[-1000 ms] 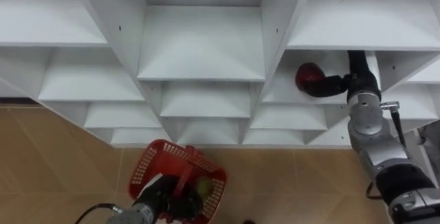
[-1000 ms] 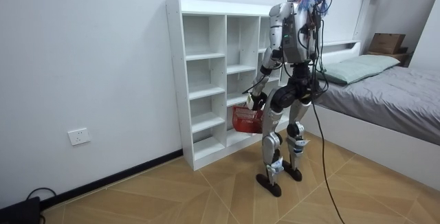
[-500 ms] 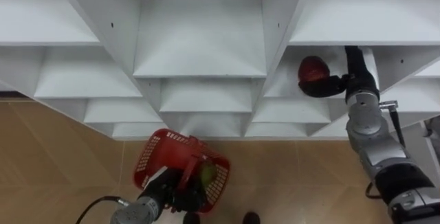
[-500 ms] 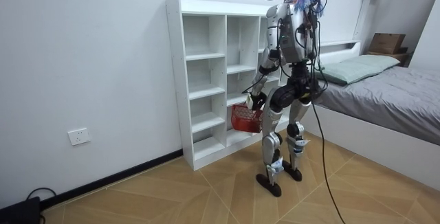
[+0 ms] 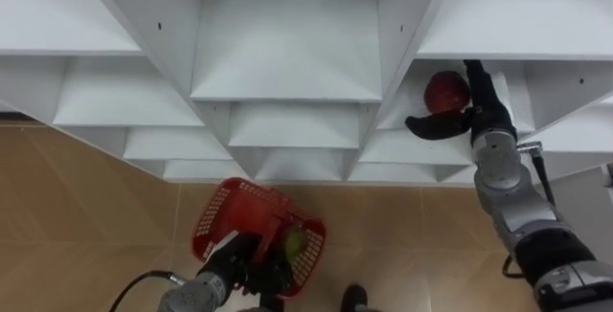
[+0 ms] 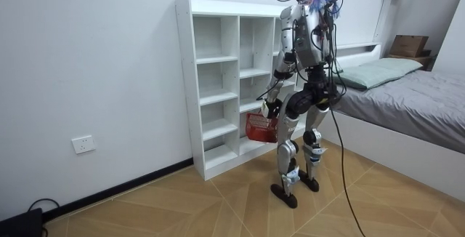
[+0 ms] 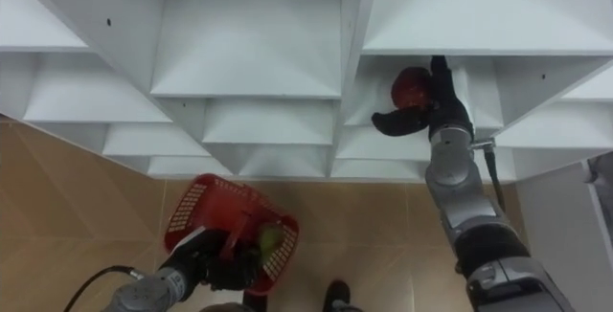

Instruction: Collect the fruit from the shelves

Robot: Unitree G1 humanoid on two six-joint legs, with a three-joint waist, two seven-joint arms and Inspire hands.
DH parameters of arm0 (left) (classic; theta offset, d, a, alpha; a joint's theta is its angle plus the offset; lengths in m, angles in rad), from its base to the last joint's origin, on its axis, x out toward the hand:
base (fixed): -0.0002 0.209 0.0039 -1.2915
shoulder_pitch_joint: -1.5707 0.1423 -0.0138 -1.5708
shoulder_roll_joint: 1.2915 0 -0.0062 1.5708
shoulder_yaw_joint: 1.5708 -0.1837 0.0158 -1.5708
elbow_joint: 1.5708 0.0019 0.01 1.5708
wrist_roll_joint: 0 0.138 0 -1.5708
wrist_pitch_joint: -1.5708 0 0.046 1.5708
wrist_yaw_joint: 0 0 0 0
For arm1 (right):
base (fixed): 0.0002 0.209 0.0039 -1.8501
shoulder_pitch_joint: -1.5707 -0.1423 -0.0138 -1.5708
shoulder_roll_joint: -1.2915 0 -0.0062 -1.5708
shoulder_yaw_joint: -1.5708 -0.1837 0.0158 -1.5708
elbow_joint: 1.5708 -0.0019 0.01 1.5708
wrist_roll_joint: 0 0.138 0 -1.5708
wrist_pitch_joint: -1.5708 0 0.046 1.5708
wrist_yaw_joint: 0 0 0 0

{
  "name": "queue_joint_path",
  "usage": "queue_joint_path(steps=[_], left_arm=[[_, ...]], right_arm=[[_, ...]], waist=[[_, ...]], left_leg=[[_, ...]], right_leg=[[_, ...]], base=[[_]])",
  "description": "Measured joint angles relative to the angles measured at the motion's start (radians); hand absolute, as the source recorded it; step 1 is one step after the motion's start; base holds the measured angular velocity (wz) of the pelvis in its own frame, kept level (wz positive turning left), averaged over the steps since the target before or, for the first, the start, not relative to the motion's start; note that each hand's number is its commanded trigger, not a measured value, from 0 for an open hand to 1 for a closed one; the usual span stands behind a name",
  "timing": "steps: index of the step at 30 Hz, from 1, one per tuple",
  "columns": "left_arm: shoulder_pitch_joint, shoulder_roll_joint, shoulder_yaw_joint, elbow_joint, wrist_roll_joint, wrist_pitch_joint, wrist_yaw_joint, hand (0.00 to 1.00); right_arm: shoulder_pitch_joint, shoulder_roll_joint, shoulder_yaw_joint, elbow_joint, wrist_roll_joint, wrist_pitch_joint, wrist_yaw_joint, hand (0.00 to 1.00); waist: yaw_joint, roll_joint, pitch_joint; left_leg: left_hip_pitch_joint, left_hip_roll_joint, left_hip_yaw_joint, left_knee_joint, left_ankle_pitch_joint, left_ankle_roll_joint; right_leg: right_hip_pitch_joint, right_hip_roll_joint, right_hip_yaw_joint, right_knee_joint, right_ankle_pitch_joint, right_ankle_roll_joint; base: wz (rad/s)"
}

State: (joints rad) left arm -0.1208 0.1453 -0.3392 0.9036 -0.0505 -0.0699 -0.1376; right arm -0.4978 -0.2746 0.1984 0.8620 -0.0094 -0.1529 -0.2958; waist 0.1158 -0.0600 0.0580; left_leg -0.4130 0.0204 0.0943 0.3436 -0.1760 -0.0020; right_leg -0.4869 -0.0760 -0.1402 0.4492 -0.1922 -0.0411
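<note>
A round red fruit [image 5: 443,92] lies in a right-hand compartment of the white closet [image 5: 287,54]. My right hand [image 5: 476,113] is open against it, fingers straight up along its right side and thumb spread out beneath it. Low in the view, my left hand [image 5: 238,266] is shut on the handle of a red plastic basket [image 5: 207,226] that holds a green fruit [image 5: 293,243]. In the room view I stand upright close to the closet [image 6: 218,84], with the basket [image 6: 259,126] hanging at thigh height.
The other closet compartments in view are bare white shelves. Wooden floor [image 5: 86,216] lies below the closet. A bed [image 6: 407,99] stands at the room view's right, behind me. A wall socket [image 6: 83,144] sits low on the wall.
My open right hand has moved lower and closer to the red fruit, bringing the fingers up against it. The eye view has shifted slightly. The basket stays in my left hand.
</note>
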Motion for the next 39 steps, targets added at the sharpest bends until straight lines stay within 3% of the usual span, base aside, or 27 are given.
queue_joint_path(steps=[14, 15, 17, 18, 27, 39], left_arm=[[-0.014, 0.002, -0.031, 0.000, -0.010, 0.000, 0.009, 1.00], [-0.014, 0.003, -0.034, 0.000, -0.016, 0.000, 0.014, 1.00], [-0.014, 0.002, -0.034, 0.000, -0.018, 0.000, 0.016, 1.00], [-0.015, 0.002, -0.035, 0.000, -0.018, 0.000, 0.016, 1.00], [-0.015, 0.003, -0.037, 0.000, -0.023, 0.000, 0.017, 1.00], [-0.016, 0.003, -0.039, 0.001, -0.026, 0.000, 0.018, 1.00]], right_arm=[[0.000, -0.002, 0.022, 0.001, -0.010, 0.002, -0.014, 0.00], [0.000, -0.003, 0.023, 0.001, 0.006, 0.001, -0.014, 0.08], [0.000, -0.004, 0.023, 0.001, 0.011, 0.001, -0.014, 0.92], [0.000, -0.004, 0.022, 0.001, 0.010, 0.001, -0.014, 1.00], [-0.002, -0.034, 0.019, 0.013, 0.010, -0.006, -0.033, 1.00], [-0.005, -0.033, 0.023, 0.031, 0.014, -0.010, -0.031, 1.00]], waist=[[-0.001, 0.000, 0.0004], [0.000, 0.000, 0.0005], [0.000, 0.001, 0.0009], [-0.001, 0.002, 0.0017], [0.000, 0.003, 0.0020], [0.001, 0.004, 0.0017]], left_leg=[[-0.006, 0.002, -0.001, 0.004, 0.001, 0.001], [-0.006, 0.002, -0.002, 0.005, 0.001, 0.001], [-0.007, 0.001, -0.003, 0.008, 0.001, 0.001], [-0.009, 0.001, -0.003, 0.010, 0.001, 0.001], [-0.010, 0.000, -0.003, 0.017, 0.002, 0.003], [-0.009, 0.001, -0.005, 0.018, 0.002, 0.003]], right_leg=[[-0.001, -0.003, -0.009, 0.001, 0.000, 0.000], [-0.001, -0.003, -0.011, 0.002, 0.000, 0.000], [-0.001, -0.005, -0.013, 0.003, 0.000, 0.000], [-0.001, -0.006, -0.014, 0.004, 0.000, 0.000], [0.001, -0.009, -0.021, 0.001, 0.000, 0.000], [0.002, -0.010, -0.026, 0.003, 0.000, 0.000]], base=[[0.01], [0.00], [0.00], [0.00], [0.00], [0.00]])
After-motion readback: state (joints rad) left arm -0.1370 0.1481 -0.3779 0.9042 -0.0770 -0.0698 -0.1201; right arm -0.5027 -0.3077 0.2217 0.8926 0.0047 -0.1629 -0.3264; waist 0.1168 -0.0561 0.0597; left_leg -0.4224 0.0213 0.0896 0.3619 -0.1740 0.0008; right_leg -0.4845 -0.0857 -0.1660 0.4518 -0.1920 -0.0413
